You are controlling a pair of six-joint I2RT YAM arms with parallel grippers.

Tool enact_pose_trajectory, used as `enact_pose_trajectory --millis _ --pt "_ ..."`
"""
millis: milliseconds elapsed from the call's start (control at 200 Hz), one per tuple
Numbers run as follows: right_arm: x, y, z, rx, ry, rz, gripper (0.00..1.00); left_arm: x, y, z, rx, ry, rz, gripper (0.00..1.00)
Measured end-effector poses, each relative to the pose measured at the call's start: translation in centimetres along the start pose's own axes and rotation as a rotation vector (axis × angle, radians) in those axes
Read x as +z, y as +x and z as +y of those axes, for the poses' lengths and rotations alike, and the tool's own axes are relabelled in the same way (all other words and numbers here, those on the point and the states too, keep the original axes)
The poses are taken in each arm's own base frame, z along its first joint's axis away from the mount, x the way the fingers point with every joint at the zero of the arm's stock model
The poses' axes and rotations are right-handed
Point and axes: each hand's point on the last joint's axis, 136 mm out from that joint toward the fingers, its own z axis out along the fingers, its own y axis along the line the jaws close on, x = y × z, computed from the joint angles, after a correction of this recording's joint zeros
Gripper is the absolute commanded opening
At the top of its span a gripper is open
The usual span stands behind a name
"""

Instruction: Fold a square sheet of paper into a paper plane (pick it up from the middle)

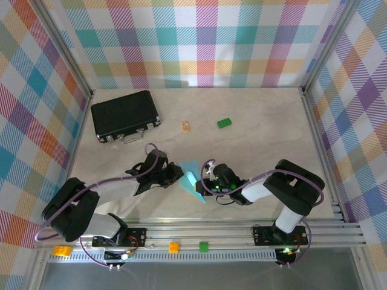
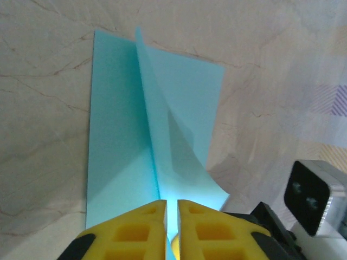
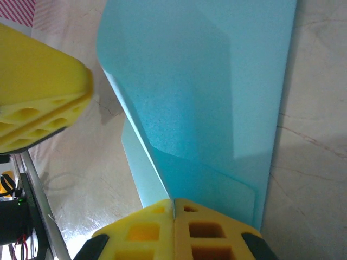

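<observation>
You had the square sheet of paper (image 1: 192, 179) down on the table (image 1: 266, 139), to the right of the black case (image 1: 125, 115) and nearer the arm bases than the case was. It was no longer flat: a raised ridge ran along its middle, with one flap standing up while the rest lay against the tabletop. Your left gripper (image 1: 179, 175) came at the sheet from the case's side, and its yellow fingers were drawn in almost together, with the pale blue ridge showing beyond the narrow slit between them. Your right gripper (image 1: 204, 184) met the sheet from the side away from the case, and its fingers were pressed tight together with the crease of the paper running in between them, but only that hand gripped the sheet, and the two hands stood just beside each other. A small orange piece (image 1: 186, 125) lay to the right of the case, and a green brick (image 1: 224, 123) lay farther right again; both were well apart from the paper and about level with the case's near edge.
</observation>
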Motion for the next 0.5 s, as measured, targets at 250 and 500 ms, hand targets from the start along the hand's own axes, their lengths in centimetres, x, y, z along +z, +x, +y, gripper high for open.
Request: enact_pose_trajectory --millis 250,500 --pt "-0.3 -0.1 -0.3 0.029 -0.006 -0.031 0.00 1.5 0.7 0.7 -0.001 -0.011 0.040 0.08" --pt "-0.5 -0.2 -0.5 0.046 -0.005 -0.050 0.00 2.7 0.9 0.5 0.002 -0.010 0.070 0.05"
